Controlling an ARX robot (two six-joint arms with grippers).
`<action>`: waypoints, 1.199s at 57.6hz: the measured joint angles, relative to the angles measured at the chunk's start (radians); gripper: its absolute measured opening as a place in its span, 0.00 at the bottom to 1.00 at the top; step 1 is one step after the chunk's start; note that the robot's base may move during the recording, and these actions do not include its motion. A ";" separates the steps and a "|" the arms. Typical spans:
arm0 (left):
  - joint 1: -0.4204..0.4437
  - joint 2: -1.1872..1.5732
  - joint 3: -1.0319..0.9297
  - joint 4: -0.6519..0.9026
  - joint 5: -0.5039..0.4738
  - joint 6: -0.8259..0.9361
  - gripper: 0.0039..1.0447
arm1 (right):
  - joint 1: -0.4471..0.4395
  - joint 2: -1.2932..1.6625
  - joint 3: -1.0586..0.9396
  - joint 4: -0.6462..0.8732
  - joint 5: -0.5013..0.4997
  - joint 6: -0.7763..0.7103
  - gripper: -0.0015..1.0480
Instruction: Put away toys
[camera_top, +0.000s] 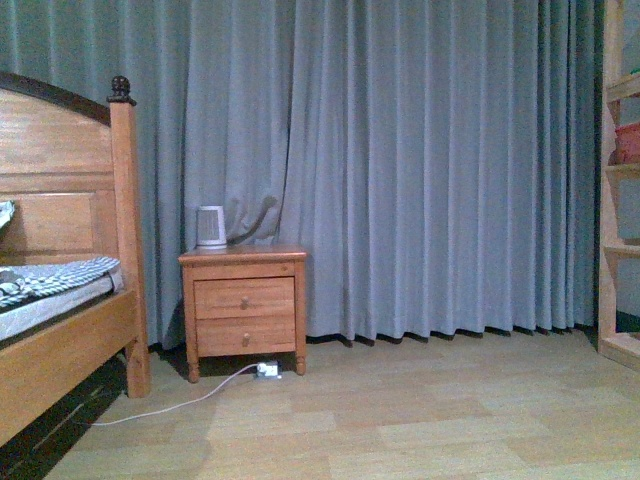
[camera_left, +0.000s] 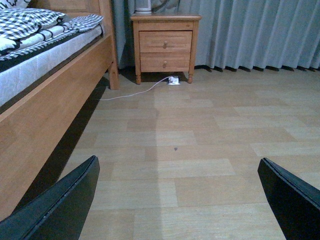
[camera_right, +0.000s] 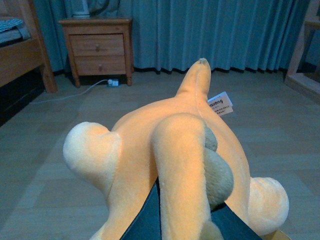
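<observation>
Right hand (camera_right: 187, 222): pinching the plush toy (camera_right: 165, 145). Dark fingers (camera_right: 142, 220) show on either side of the toy's underside; their tips are buried in the plush, so I can't tell the exact contact points.

The toy is yellow-orange and fills most of the right wrist view. One limb lies over the hand, there are rounded limbs on both sides, and one long tapered part points away towards the curtain (camera_top: 420, 160). A white tag (camera_right: 220, 104) sticks out near that part. There's a grey-brown patch next to the middle limb.

Left hand (camera_left: 178, 165): spread wide, with nothing between the fingers (camera_left: 65, 205) and only bare wood floor (camera_left: 200, 130) under it. It is low, just beside the bed (camera_top: 60, 330) frame.

Room, front view:
- The bed is on the left, with striped bedding on it.
- The nightstand (camera_top: 245, 305) stands right next to the bedpost, against the curtain, with both drawers closed.
- A white device with a grille stands on the nightstand.
- A power strip (camera_top: 267, 369) lies on the floor at the nightstand's foot, and a white cable (camera_top: 170, 405) runs from it towards the bed.
- The edge of a wooden shelf (camera_top: 620, 200) shows on the far right.
</observation>
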 joint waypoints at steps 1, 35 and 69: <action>0.000 0.000 0.000 0.000 0.000 0.000 0.94 | 0.000 0.000 0.000 0.000 0.000 0.000 0.07; 0.000 0.000 0.000 0.000 0.000 0.000 0.94 | 0.000 0.000 0.000 0.000 -0.001 0.000 0.07; 0.000 0.000 0.000 0.000 0.000 0.000 0.94 | 0.000 0.000 0.000 0.000 0.000 0.000 0.07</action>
